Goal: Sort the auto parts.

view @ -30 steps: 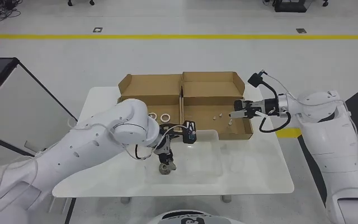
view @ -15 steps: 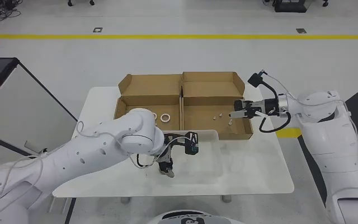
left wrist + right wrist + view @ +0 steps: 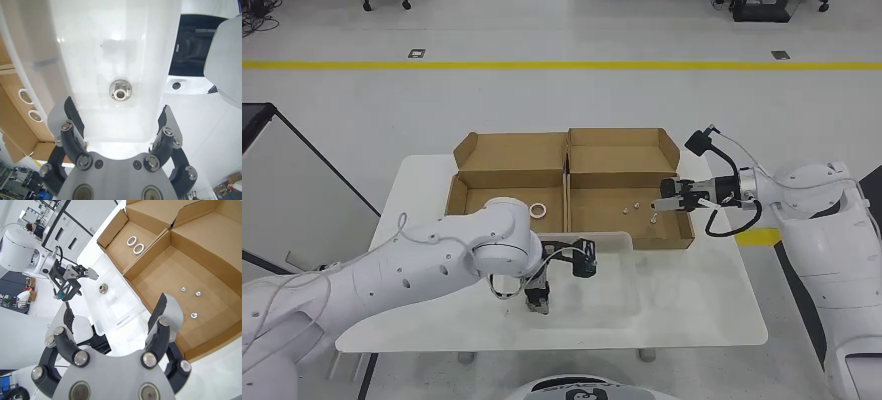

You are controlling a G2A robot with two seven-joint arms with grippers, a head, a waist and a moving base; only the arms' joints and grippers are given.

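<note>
A round metal flange (image 3: 120,90) with a centre bore lies flat on the floor of the clear plastic tray (image 3: 113,28). My left gripper (image 3: 119,117) hangs open just above the tray's end, with the flange a short way beyond its fingertips and nothing between them. The right wrist view has the same flange (image 3: 103,288) with the left gripper (image 3: 87,283) beside it. From above, the left gripper (image 3: 539,300) is over the tray's left end. My right gripper (image 3: 115,313) is open and empty at the right box's outer wall (image 3: 667,200).
Two open cardboard boxes stand side by side behind the tray. The left box (image 3: 492,185) holds white rings (image 3: 131,241) (image 3: 138,248). The right box (image 3: 612,190) holds three small bolts (image 3: 193,315). The white table (image 3: 712,300) has bare room at the right front.
The left arm's elbow and forearm have swung to the right, over the tray's left side. Its gripper has stayed near the flange. The right arm has not moved.
</note>
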